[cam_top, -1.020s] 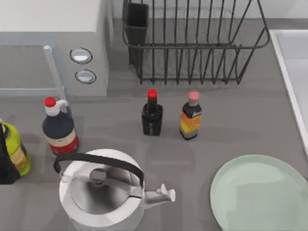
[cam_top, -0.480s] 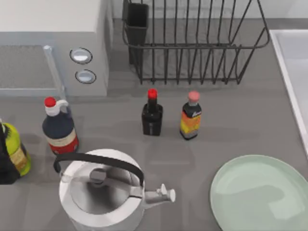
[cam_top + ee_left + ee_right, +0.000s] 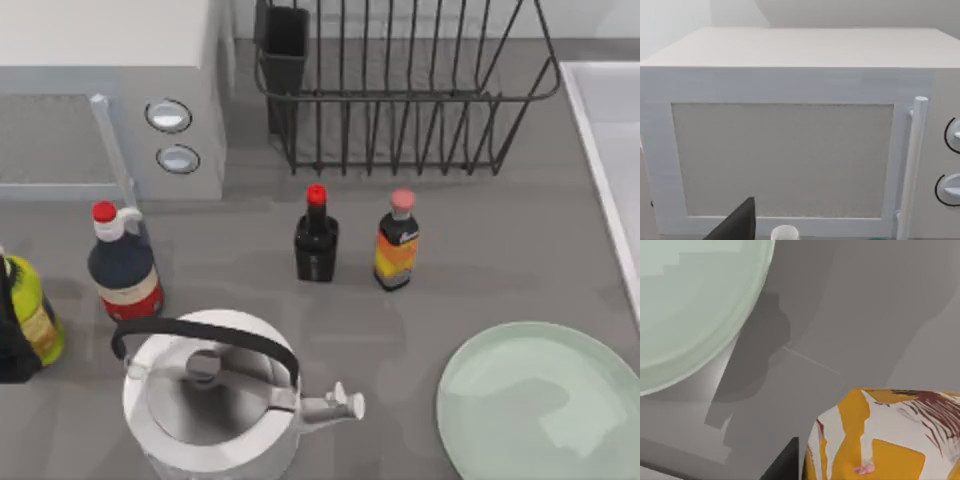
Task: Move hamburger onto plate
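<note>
Grey countertop (image 3: 480, 260) carries everything, with a microwave (image 3: 100, 90) and a wire dish rack (image 3: 400, 90) along its back edge.

From the tool outward: the right wrist view has a yellow-orange and white lump close under its camera, which I take to be the hamburger (image 3: 890, 440). A dark sliver beside it is probably part of the right gripper, but I cannot tell whether the fingers are closed on the burger or spread. Beyond it lies grey counter with a shadow, then the rim of the pale green plate (image 3: 685, 315), apart from the burger with bare counter between them. So the burger looks not yet over the plate.

The left arm appears parked facing the microwave door (image 3: 782, 160); a dark wedge at the frame's edge gives no clue to its fingers.

From above, the plate (image 3: 530, 400) sits at the table's lower right, near the front edge. A white kettle (image 3: 215, 395), a black bottle (image 3: 316, 240) and an orange-labelled bottle (image 3: 397, 245) stand well left of it.

Risks, as I judge them: a weak hold could drop the burger short of the rim, and releasing near the edge could let it roll off.
</note>
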